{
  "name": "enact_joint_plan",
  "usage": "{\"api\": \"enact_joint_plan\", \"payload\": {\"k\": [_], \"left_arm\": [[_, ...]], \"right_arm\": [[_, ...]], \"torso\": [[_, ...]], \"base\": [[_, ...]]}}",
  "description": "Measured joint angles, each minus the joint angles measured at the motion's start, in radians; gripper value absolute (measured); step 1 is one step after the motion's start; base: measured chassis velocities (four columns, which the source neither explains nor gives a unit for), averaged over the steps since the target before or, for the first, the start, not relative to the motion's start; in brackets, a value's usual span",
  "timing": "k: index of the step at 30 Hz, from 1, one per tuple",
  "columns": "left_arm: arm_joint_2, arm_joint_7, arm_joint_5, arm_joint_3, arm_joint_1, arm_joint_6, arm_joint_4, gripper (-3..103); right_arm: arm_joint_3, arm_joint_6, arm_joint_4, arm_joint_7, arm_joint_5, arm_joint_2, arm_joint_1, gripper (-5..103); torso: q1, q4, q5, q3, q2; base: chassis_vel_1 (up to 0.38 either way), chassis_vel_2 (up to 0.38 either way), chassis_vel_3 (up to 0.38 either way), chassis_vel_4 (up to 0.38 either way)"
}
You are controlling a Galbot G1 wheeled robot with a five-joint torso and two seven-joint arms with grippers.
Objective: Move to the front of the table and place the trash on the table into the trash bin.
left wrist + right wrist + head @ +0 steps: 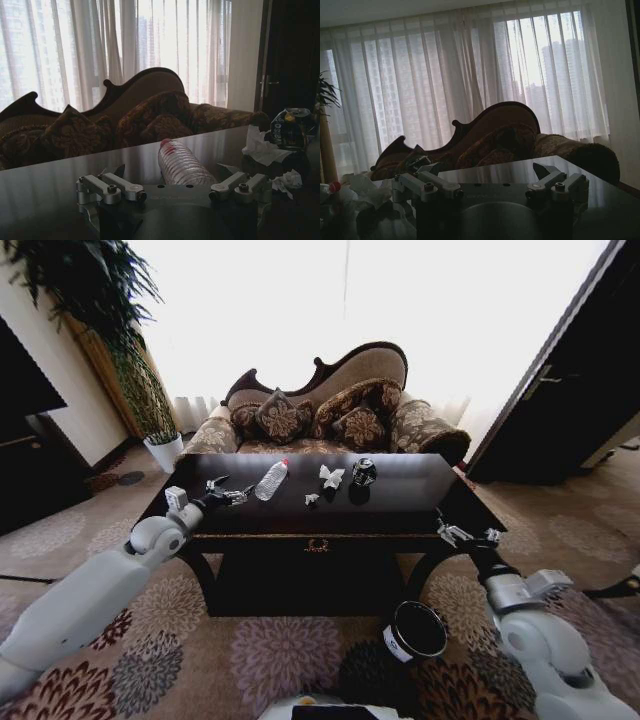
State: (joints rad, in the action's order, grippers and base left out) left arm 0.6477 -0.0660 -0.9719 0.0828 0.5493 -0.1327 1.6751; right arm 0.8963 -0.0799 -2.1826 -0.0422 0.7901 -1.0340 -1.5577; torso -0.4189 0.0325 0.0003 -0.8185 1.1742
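Two spread hands — left hand (pixel 232 490) facing a bottle (pixel 271 480) before tissues (pixel 331 477), right hand (pixel 468 533) at the table (pixel 400 502) edge.

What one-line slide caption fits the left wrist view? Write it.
Open left gripper low over the table, facing a plastic bottle, tissues and a can.

Ornate sofa (pixel 330 405) — sheer curtains (pixel 445 75) behind.
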Motion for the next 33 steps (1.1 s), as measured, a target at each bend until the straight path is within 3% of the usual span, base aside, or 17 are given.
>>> {"api": "enact_joint_plan", "payload": {"k": [12, 20, 25, 29, 31, 33], "left_arm": [[0.133, 0.013, 0.047, 0.119, -0.075, 0.002, -0.085, 100], [0.125, 0.012, 0.053, 0.13, -0.079, 0.004, -0.098, 99], [0.125, 0.018, 0.065, 0.126, -0.072, 0.006, -0.098, 85], [0.123, 0.026, 0.071, 0.116, -0.059, 0.006, -0.089, 63], [0.12, 0.028, 0.072, 0.112, -0.054, 0.006, -0.085, 63], [0.113, 0.03, 0.076, 0.1, -0.039, 0.006, -0.075, 55]], "right_arm": [[0.008, 0.0, 0.02, 0.002, 0.012, 0.003, 0.008, 100], [0.026, 0.003, 0.024, 0.01, 0.02, 0.008, -0.005, 100], [0.03, 0.004, 0.022, 0.01, 0.024, 0.01, -0.008, 100], [0.032, 0.004, 0.011, 0.01, 0.024, 0.007, -0.02, 100], [0.033, 0.005, 0.008, 0.01, 0.024, 0.005, -0.021, 100], [0.034, 0.005, 0.003, 0.01, 0.024, 0.003, -0.024, 100]], "torso": [[0.0, 0.0002, -0.0001, 0.0, 0.0], [0.0, -0.0001, -0.0002, 0.0, 0.0], [0.0, -0.0001, -0.0002, 0.0, 0.0], [0.0, 0.0, -0.0002, 0.0, 0.0], [0.0, 0.0, -0.0003, 0.0, 0.0], [0.0, 0.0, -0.0003, 0.0, 0.0]], "base": [[0.0, 0.0, 0.0, 0.0], [0.0, 0.0, 0.0, 0.0], [0.0, 0.0, 0.0, 0.0], [0.0, 0.0, 0.0, 0.0], [0.0, 0.0, 0.0, 0.0], [0.0, 0.0, 0.0, 0.0]]}}
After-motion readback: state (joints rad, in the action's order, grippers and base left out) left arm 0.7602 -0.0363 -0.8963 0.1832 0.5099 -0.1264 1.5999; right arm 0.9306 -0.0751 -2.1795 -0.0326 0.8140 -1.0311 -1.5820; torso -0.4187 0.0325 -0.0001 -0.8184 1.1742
